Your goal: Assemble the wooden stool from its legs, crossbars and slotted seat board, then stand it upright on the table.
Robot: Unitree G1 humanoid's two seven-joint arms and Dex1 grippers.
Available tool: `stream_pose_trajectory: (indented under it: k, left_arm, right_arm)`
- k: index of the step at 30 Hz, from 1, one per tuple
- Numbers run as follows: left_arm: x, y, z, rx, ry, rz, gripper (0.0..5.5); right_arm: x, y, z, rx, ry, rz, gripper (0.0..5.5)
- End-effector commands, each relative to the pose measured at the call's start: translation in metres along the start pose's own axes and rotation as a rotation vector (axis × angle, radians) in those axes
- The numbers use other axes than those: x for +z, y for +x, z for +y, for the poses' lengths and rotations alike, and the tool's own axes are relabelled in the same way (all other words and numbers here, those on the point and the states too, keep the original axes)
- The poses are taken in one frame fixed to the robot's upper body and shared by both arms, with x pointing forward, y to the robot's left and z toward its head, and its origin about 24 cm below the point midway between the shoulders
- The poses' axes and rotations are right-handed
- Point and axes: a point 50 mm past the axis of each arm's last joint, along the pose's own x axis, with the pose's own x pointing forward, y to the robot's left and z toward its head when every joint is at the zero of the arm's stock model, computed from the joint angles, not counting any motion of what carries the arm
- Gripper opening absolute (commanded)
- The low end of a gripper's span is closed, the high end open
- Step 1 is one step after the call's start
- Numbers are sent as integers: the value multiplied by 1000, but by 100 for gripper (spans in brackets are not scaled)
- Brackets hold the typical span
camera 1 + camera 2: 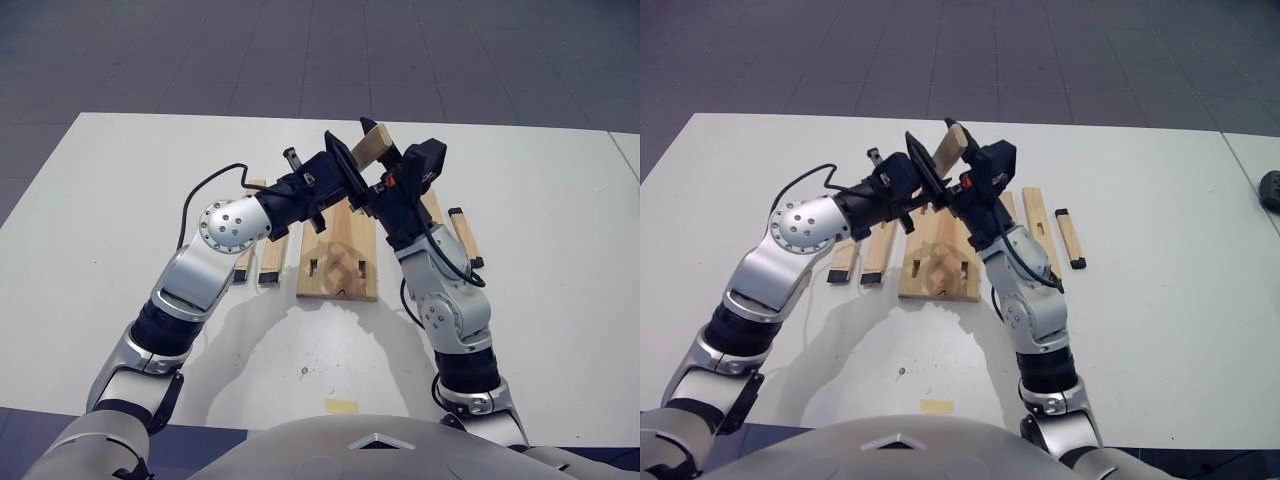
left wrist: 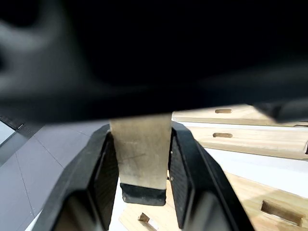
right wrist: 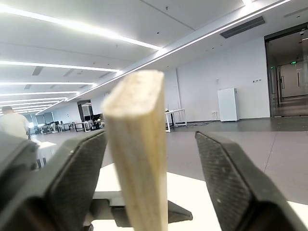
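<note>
One strip of yellow tape lies nearest, on the white table and well short of both claws. Beyond it the slotted seat board rests flat on the table, directly beneath the two claws, which are raised above it and meet tip to tip.

The left claw is clamped on a wooden crossbar: in its wrist view both black pads press against the sides of the wood, and the crossbar's black-capped end juts just past them, over the board. The crossbar is tilted, its bare upper end poking out above the claws on their far side.

The right claw stands spread around that same bare end. One finger is clearly apart from the wood; the other sits close beside it, though whether it touches is hard to say from this angle.

Two wooden pieces lie side by side on the table to the left of the left claw, just beside the board. More pieces lie to the right of the right claw, the outermost one black-tipped at both ends.
</note>
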Motion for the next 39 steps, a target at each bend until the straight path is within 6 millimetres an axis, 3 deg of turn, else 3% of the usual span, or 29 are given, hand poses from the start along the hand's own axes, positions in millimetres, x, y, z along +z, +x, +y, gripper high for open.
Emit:
stream_pose_trajectory:
  k: [1,13,20,23,26,29,32,36,39]
  left_arm:
    - [-5,-1,1,7,-5,24,132]
    - [-5,-2,-1,14,-10,27,132]
    - [-5,-1,-4,3,6,30,132]
    - [-5,-2,-1,14,-5,27,195]
    - [-11,-7,13,79,-14,60,242]
    - [-16,-17,30,158,-50,78,284]
    - [-18,-29,54,306,-107,76,330]
    - [-20,-40,84,526,-224,58,387]
    - [-24,-40,87,576,-261,70,440]
  right_arm:
    - [6,-6,2,-12,21,-55,254]
    - [6,-8,-1,-46,8,-50,51]
    - [8,-6,-4,-69,31,-69,43]
    - [13,-7,-15,-128,11,-91,42]
    - [20,-15,-46,-283,-26,-100,42]
    - [24,-36,-83,-453,-45,-58,42]
    - [18,-60,-106,-532,-19,66,42]
    - [2,-84,-117,-577,110,189,42]
    - [-8,-90,-115,-560,189,219,42]
